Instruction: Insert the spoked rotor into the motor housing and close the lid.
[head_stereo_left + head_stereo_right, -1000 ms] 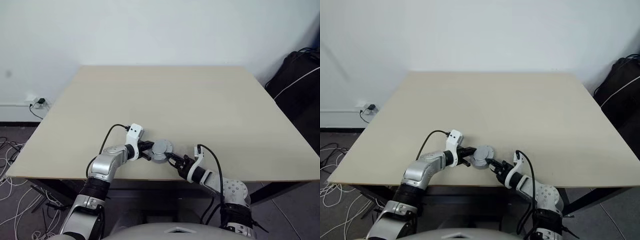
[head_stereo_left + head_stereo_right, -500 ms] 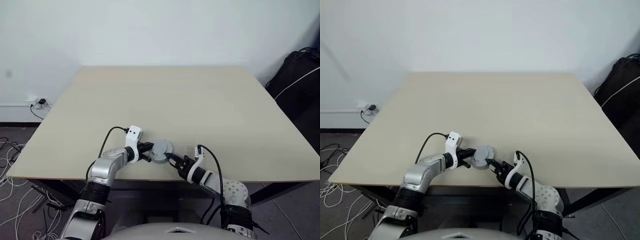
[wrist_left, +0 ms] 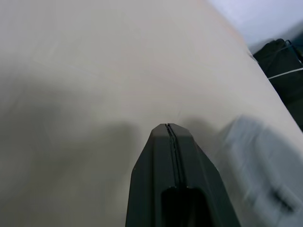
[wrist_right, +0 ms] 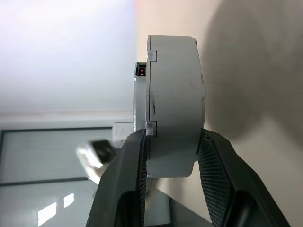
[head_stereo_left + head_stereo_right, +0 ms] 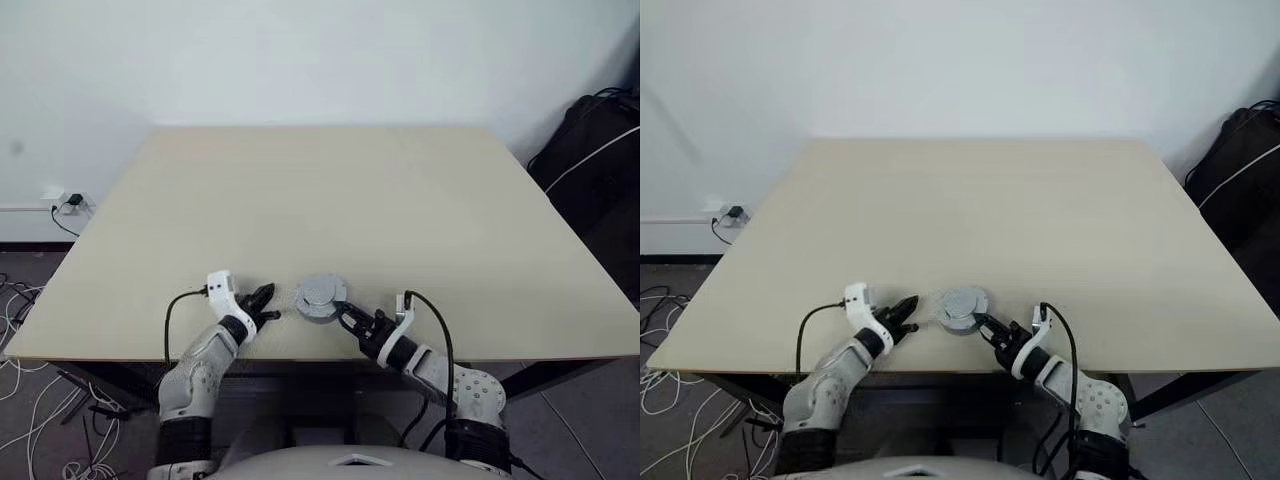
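Observation:
The motor housing is a round grey body near the table's front edge. The flat grey lid lies on top of it. The spoked rotor is hidden. My right gripper comes in from the right and is shut on the housing. In the right wrist view its two black fingers clamp the housing's grey side wall. My left gripper is shut and holds nothing. It lies low over the table, a short gap to the left of the housing. Its closed fingertips point past the blurred grey housing.
The beige table stretches wide behind the housing, and its front edge runs just under both grippers. A black bag stands off the table's right side. A socket sits on the wall and cables lie on the floor at the left.
My left gripper has drawn away from the housing, to the left and towards the front edge, and its wrist has rolled. The right gripper keeps its grip on the housing.

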Robot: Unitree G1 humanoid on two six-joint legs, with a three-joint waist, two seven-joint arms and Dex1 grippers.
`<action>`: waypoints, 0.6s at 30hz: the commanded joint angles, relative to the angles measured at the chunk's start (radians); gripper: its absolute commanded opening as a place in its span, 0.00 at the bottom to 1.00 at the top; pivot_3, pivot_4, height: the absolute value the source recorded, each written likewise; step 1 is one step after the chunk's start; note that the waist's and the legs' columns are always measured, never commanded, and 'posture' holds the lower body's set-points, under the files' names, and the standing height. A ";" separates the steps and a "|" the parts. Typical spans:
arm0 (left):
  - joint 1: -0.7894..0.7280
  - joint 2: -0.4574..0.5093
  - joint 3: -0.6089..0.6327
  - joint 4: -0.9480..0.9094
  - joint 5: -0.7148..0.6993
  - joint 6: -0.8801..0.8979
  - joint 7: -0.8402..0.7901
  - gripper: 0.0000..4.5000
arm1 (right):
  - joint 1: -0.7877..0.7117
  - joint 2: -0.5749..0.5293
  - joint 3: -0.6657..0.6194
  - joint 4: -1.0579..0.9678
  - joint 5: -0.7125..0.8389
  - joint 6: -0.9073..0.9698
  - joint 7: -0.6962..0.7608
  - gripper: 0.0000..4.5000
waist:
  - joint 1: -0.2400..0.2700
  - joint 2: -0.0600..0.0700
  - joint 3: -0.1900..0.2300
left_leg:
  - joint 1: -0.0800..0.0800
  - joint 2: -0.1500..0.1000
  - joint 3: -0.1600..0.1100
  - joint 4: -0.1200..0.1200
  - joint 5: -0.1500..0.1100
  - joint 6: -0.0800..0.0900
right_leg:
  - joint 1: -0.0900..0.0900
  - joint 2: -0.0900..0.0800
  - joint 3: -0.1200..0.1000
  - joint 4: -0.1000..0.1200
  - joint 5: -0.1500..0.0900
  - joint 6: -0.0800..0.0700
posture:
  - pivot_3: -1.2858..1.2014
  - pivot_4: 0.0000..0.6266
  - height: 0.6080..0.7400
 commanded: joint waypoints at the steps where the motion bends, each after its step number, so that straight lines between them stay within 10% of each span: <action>1: 0.033 -0.002 0.005 -0.080 -0.085 0.050 -0.017 0.00 | -0.033 0.033 0.001 -0.063 0.096 -0.010 0.028 0.28 | 0.000 0.000 0.001 | 0.000 0.000 0.000 0.000 0.000 0.000 | 0.000 0.000 0.000 0.000 0.000 0.000 | 0.52 0.00 1.00; 18: 0.200 -0.116 0.053 -0.167 -0.664 0.268 0.021 0.00 | -0.070 -0.017 0.006 -0.094 0.170 -0.040 -0.024 0.28 | -0.001 0.002 0.003 | 0.000 0.000 0.001 0.001 0.000 0.000 | 0.000 0.000 0.001 0.001 0.000 0.000 | 0.52 0.00 1.00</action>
